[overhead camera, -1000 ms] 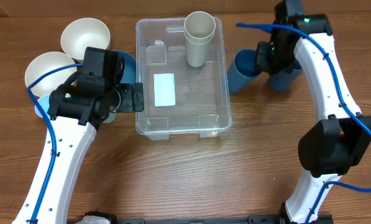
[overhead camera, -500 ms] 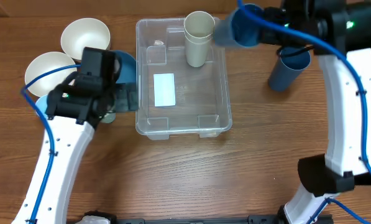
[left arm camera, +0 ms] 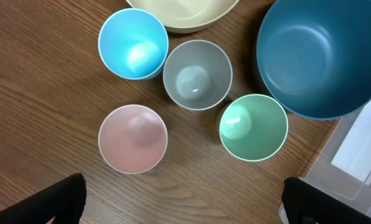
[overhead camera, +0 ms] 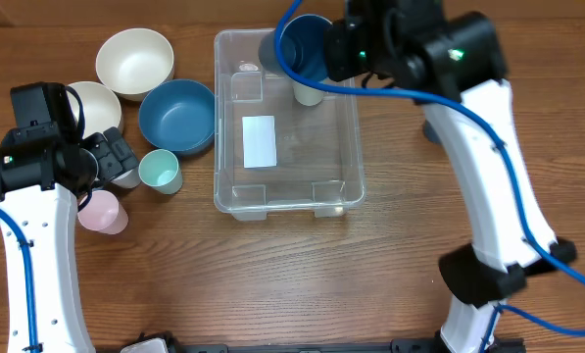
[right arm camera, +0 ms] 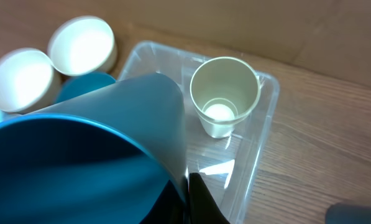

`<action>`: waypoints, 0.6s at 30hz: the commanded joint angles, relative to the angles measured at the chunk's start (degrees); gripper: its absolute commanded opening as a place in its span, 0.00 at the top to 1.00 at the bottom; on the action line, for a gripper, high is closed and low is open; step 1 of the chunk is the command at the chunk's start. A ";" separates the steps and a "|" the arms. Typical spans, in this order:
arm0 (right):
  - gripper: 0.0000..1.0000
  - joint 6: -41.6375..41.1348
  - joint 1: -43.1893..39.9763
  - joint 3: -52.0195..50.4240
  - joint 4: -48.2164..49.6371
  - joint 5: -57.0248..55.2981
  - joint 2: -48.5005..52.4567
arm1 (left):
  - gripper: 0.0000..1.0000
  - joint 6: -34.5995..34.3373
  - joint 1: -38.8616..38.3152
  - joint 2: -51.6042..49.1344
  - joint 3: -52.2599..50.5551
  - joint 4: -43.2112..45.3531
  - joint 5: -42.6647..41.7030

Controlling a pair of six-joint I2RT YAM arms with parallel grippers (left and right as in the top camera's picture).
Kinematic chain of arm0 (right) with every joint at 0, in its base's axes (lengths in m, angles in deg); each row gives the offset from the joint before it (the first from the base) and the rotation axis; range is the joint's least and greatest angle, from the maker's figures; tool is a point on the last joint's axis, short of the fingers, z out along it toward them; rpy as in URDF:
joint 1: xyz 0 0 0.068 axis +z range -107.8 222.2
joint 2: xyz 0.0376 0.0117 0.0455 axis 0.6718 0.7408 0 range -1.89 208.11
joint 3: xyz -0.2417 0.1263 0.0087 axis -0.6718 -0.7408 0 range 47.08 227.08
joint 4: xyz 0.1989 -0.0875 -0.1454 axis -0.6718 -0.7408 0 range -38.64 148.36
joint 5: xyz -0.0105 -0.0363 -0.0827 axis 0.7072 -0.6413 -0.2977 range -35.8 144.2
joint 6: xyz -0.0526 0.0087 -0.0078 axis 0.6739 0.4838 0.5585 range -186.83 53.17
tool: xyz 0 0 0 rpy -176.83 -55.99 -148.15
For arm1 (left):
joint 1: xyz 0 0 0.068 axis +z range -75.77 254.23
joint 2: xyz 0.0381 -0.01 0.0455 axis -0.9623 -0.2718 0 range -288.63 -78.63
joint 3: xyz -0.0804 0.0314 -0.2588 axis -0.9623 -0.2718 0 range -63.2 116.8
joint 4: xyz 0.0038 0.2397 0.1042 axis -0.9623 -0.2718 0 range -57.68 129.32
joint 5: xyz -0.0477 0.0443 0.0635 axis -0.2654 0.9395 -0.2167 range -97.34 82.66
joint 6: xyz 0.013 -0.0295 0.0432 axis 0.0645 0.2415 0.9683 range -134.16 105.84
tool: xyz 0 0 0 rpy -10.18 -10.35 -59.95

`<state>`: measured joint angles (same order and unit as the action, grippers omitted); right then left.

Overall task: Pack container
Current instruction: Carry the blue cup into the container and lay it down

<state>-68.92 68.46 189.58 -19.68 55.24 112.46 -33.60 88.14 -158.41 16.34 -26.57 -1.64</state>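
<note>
The clear container [overhead camera: 287, 123] sits mid-table with a white label on its base. A cream cup [right arm camera: 224, 93] stands upright at its back wall. My right gripper [overhead camera: 336, 49] is shut on the rim of a dark blue cup [overhead camera: 307, 49], which hangs tilted over the container's back edge. In the right wrist view the blue cup [right arm camera: 92, 155] fills the left side, its wall pinched at my gripper [right arm camera: 186, 199]. My left gripper [left arm camera: 185, 208] is open above bare wood, near a pink cup [left arm camera: 133, 138], a grey cup [left arm camera: 197, 74], a mint cup [left arm camera: 253, 127] and a light blue cup [left arm camera: 133, 43].
A dark blue bowl [overhead camera: 177, 116] and two cream bowls [overhead camera: 133, 61] [overhead camera: 94, 103] lie left of the container. The left arm [overhead camera: 37, 167] hangs over the small cups at the table's left. The right arm [overhead camera: 488, 167] spans the right side.
My right arm has swung left, carrying the blue cup from right of the container to over its back edge. My left arm has pulled back to the left, uncovering the small cups.
</note>
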 commanded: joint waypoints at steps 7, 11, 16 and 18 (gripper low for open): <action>0.96 8.39 1.40 0.72 8.74 -0.55 12.66 | 0.00 -0.94 0.22 -0.09 1.25 -0.11 -1.27; 0.96 8.37 1.70 0.72 10.14 -0.57 15.87 | 0.00 -0.94 0.22 -0.09 1.25 -0.11 -1.29; 0.96 8.37 1.88 0.35 11.93 -0.55 18.16 | 0.00 -0.94 0.22 -0.09 1.25 -0.11 -1.29; 0.96 8.37 1.97 0.33 12.26 -0.52 18.40 | 0.00 -0.94 0.22 -0.09 1.25 -0.11 -1.27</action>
<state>-60.78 70.06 189.44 -8.36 54.82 130.34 -33.73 88.14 -158.41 16.34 -26.70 -2.39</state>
